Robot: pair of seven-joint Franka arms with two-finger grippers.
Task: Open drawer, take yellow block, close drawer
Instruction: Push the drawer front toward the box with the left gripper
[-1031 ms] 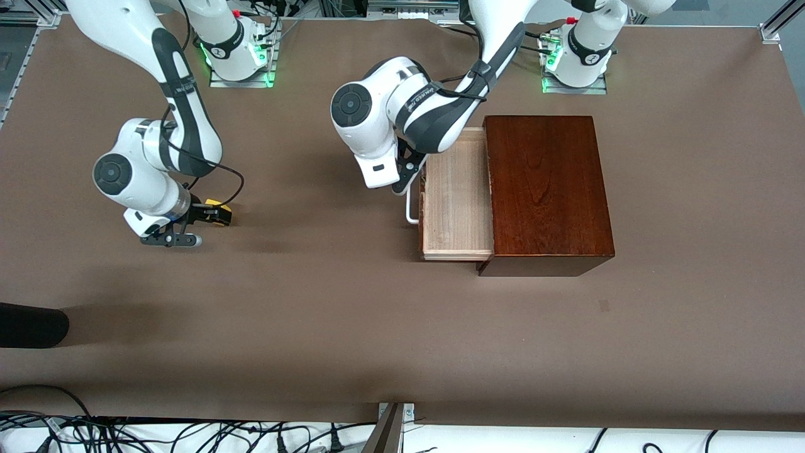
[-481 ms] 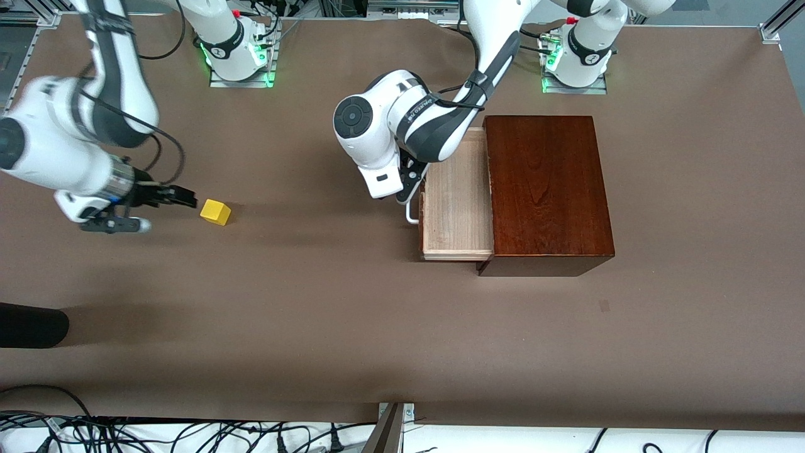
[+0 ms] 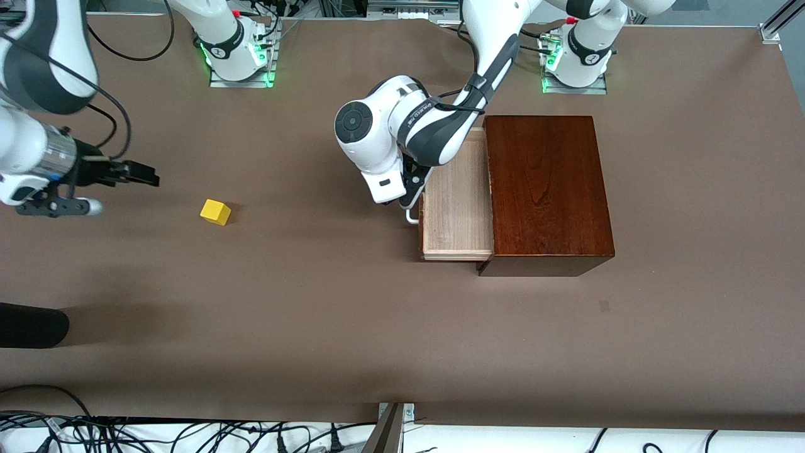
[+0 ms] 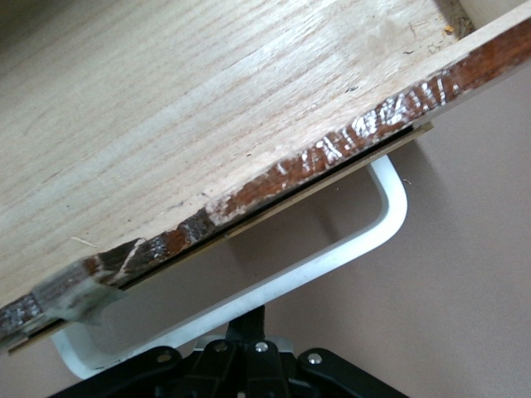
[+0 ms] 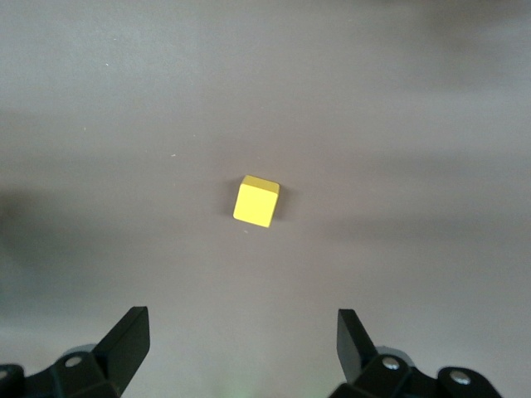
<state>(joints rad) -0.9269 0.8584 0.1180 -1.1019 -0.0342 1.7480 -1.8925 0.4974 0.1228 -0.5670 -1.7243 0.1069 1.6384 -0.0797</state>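
Probably a lab: bolted robot bases (image 3: pixel 238 47), loose cables (image 3: pixel 188 434).

Brown matte surface (image 3: pixel 327 327) filling most of the front view, with silver framing at its top corners (image 3: pixel 775 26). Tangled black cables (image 3: pixel 157 434) on a white floor strip along the bottom edge; a dark rounded object (image 3: pixel 31 324) overlaps the edge at the right arm's end

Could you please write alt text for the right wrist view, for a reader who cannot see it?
A small yellow block sits alone on the brown table. The right gripper is up above the table with its two dark fingers spread wide and nothing between them.
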